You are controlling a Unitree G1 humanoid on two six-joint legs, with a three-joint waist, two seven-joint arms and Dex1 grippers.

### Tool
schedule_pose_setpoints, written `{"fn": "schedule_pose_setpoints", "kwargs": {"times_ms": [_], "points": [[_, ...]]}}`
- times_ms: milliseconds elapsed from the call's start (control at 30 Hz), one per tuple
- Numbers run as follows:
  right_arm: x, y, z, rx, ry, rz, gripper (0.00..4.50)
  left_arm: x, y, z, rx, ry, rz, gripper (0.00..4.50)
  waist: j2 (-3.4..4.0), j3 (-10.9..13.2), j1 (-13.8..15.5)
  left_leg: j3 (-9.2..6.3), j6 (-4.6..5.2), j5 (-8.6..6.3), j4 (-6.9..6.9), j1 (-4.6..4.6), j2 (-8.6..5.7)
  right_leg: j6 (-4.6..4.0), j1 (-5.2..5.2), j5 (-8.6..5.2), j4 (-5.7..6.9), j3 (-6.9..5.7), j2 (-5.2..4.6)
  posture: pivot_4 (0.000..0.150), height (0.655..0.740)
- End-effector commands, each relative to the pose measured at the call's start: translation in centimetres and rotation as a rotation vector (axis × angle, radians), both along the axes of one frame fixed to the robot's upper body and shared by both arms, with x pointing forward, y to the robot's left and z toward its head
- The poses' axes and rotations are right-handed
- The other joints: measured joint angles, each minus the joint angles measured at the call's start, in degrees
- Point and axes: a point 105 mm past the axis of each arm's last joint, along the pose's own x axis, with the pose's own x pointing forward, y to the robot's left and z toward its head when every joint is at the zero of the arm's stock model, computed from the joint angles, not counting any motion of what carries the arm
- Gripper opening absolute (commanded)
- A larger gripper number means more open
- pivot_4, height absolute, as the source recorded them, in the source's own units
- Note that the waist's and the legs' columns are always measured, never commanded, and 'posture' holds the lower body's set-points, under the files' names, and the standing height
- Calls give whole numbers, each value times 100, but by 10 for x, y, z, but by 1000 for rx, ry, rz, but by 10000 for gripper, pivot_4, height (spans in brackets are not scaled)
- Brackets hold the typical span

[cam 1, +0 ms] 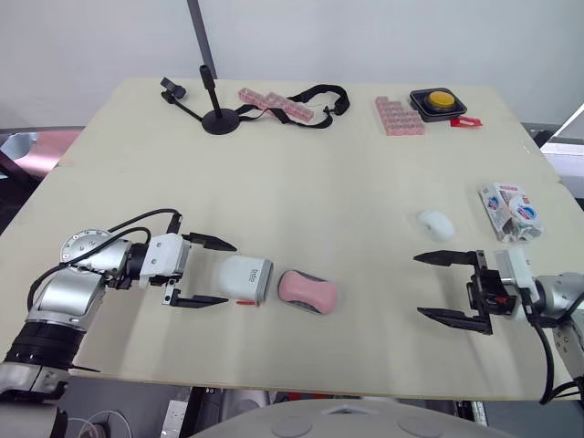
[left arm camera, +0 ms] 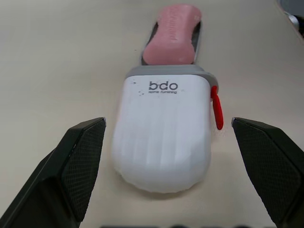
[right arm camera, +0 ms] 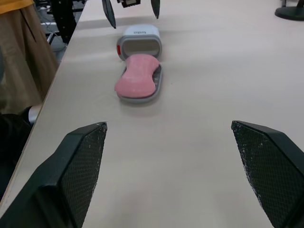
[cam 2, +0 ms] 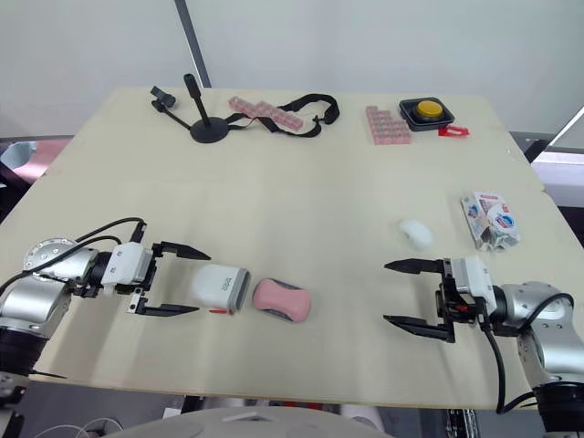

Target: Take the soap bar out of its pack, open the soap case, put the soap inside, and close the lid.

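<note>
— The surface?
— Pale worktop (cam 1: 301, 182), white wall beyond. Soap case (left arm camera: 164, 133) at seven o'clock, tray drawn out; left hand (cam 1: 232, 273) released, fingers flanking it.
— Right hand (cam 1: 418, 285)?
— Spread empty at five; white oval piece at three, beside the pack (cam 1: 511, 212).

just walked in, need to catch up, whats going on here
The soap case lies open, its tray slid out with a pink bar on it. The left gripper holds its fingers spread either side of the white cover, not touching. The right gripper hangs open and empty; a white oval piece lies by the crumpled pack.
</note>
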Motion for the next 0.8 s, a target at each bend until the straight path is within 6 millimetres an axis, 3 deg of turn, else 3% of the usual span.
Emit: {"fn": "schedule_pose_setpoints", "kwargs": {"times_ms": [33,233,800], "points": [[-1,-11,5,-23,-35,-10,44777,4,2,0,78,2,-44,45000,1,-1,8,0,1,0,1,1,-1,-2,0,-1,2,-2,-1,1500,7395],[1,-5,5,-10,-51,-21,44777,16,-3,0,114,3,-52,45000,1,-1,8,0,6,-1,5,-4,-1,-8,-3,-4,7,-9,-3,1500,7395],[0,-2,3,-12,-60,-53,44777,15,-21,-18,143,-27,-130,45000,2,-1,17,-2,13,0,35,-44,0,-13,-48,-7,50,-9,-6,1500,7395]]}}
